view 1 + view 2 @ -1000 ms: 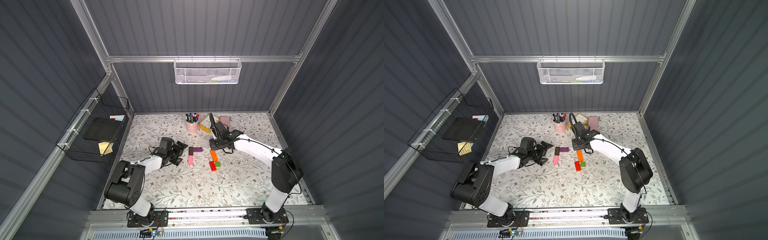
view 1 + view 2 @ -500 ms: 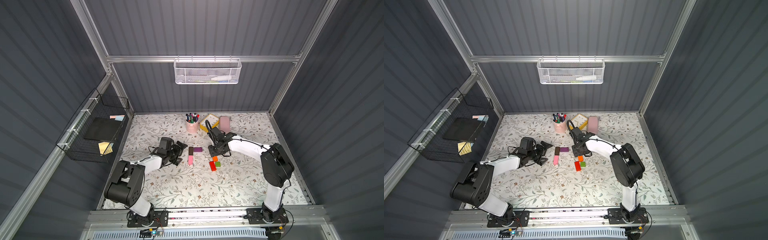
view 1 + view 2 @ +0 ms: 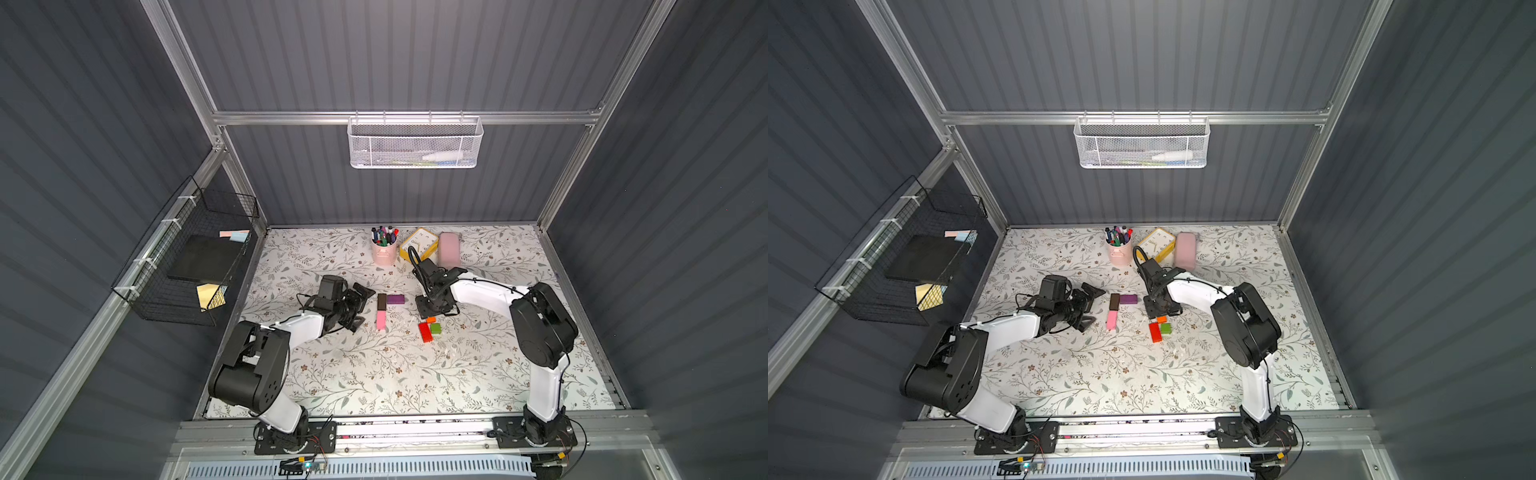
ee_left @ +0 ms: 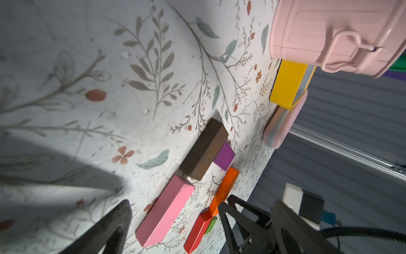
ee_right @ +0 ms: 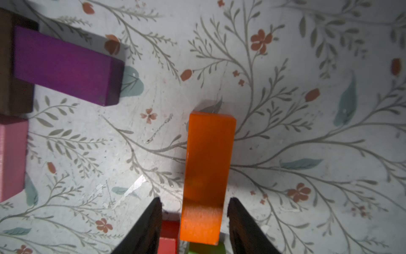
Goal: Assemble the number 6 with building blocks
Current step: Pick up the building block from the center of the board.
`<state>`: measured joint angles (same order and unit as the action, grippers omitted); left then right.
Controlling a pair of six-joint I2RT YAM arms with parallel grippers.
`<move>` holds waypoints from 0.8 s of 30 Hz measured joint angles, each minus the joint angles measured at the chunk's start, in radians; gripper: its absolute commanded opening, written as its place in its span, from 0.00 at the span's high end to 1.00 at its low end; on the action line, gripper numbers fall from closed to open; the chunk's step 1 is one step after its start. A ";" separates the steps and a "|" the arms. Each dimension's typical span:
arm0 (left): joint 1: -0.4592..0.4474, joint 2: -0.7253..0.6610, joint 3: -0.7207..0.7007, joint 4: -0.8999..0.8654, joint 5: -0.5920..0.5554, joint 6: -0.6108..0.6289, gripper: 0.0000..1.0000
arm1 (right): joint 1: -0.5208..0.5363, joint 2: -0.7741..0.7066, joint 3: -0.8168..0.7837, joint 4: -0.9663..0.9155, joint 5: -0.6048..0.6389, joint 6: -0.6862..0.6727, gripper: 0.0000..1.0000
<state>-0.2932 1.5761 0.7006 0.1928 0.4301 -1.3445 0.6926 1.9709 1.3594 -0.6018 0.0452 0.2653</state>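
Note:
A dark brown block [image 3: 381, 301] and a pink block [image 3: 380, 320] lie end to end, and a purple block [image 3: 395, 299] juts right from the brown one. My right gripper [image 5: 195, 199] hangs open over the orange bar [image 5: 208, 171], one finger on each side with a gap showing. The bar's near end overlaps the red block [image 5: 169, 231] and the green cube [image 5: 206, 248]. In both top views the right gripper [image 3: 1158, 309] hides most of the orange bar [image 3: 1161, 319]. My left gripper [image 4: 175, 203] stands wide open and empty, left of the pink block [image 4: 167, 209].
A pink pen cup [image 3: 384, 253], a yellow clock [image 3: 419, 244] and a pale pink case [image 3: 450, 249] stand at the back of the floral mat. A black wire basket [image 3: 187, 266] hangs on the left wall, a white mesh basket [image 3: 415, 143] on the back wall.
My right gripper's jaws have opened wider, and the right arm's elbow has swung inward. The left arm has not moved.

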 measured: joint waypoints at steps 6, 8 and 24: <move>0.005 0.000 -0.002 0.001 0.003 0.000 0.01 | -0.001 0.016 0.000 0.003 0.000 0.004 0.52; 0.006 0.000 -0.002 0.001 0.005 0.000 0.01 | -0.001 0.016 0.000 0.004 0.000 0.006 0.55; 0.008 0.000 -0.003 0.015 0.010 0.001 0.01 | -0.014 0.035 0.006 0.015 0.001 0.004 0.62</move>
<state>-0.2852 1.5761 0.6971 0.2077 0.4404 -1.3437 0.6788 2.0056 1.3659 -0.5869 0.0460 0.2691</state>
